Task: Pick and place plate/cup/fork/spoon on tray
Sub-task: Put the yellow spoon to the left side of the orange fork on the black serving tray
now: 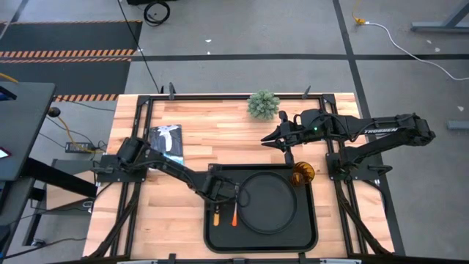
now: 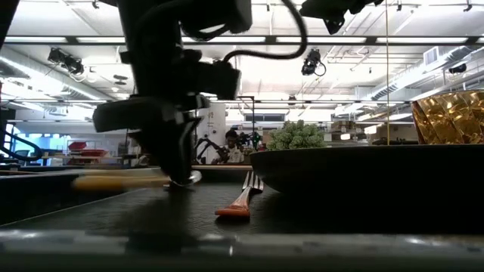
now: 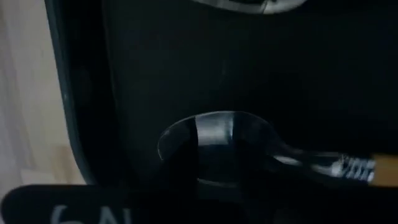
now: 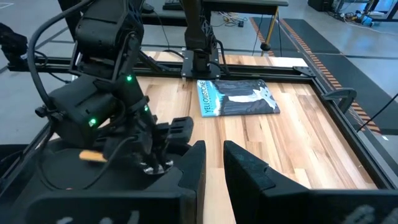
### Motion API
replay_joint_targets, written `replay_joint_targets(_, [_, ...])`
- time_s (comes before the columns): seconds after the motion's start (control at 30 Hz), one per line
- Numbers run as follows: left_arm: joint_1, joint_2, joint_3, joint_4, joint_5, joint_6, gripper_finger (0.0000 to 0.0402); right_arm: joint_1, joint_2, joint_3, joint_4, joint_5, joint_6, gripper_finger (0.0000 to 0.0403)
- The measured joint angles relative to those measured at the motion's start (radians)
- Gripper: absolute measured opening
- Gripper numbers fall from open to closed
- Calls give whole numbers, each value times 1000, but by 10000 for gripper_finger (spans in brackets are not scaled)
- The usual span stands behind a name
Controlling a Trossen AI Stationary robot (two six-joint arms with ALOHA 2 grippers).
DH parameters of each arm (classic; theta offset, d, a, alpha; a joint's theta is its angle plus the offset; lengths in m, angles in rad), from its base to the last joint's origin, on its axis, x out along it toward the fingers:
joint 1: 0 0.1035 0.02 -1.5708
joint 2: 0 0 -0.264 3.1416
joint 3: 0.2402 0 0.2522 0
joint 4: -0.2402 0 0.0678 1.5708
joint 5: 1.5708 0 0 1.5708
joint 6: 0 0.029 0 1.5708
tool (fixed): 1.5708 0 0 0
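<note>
Left pincer (image 1: 220, 192): pinching the spoon (image 3: 249, 149) by its bowl, low over the tray (image 1: 308, 238)
Fork (image 1: 234, 214): lying on tray beside plate (image 1: 268, 202)
Cup (image 1: 303, 174): standing at tray's far right corner
Right pincer (image 1: 268, 138): hanging spread over the counter (image 1: 220, 125)

Plate (image 1: 269, 201), fork (image 1: 233, 213), spoon (image 1: 217, 213), cup in tray (image 1: 220, 240).

The book (image 4: 237, 98) on the table reads "YELLOWSTONE" on its cover; the right arm (image 1: 381, 130) reads "TROSSEN".
</note>
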State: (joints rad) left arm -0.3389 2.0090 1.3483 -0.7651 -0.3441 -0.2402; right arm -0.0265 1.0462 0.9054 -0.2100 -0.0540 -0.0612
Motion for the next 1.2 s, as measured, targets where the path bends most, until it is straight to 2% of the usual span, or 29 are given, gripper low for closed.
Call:
replay_joint_targets(0.33, [0, 1, 0, 88, 14, -18, 105, 0, 0, 0, 0, 0, -2, 64])
replay_joint_targets(0.53, [-1, 1, 50, 7, 17, -36, 105, 0, 0, 0, 0, 0, -2, 64])
replay_joint_targets(0.67, [-10, 1, 89, -48, 63, 0, 105, 0, 0, 0, 0, 0, 2, 64])
replay_joint_targets(0.87, [-34, 1, 111, -161, 220, 16, 105, 0, 0, 0, 0, 0, 2, 64])
replay_joint_targets(1.2, [-72, 60, 111, -107, 239, 2, 105, 0, 0, 0, 0, 0, 1, 64])
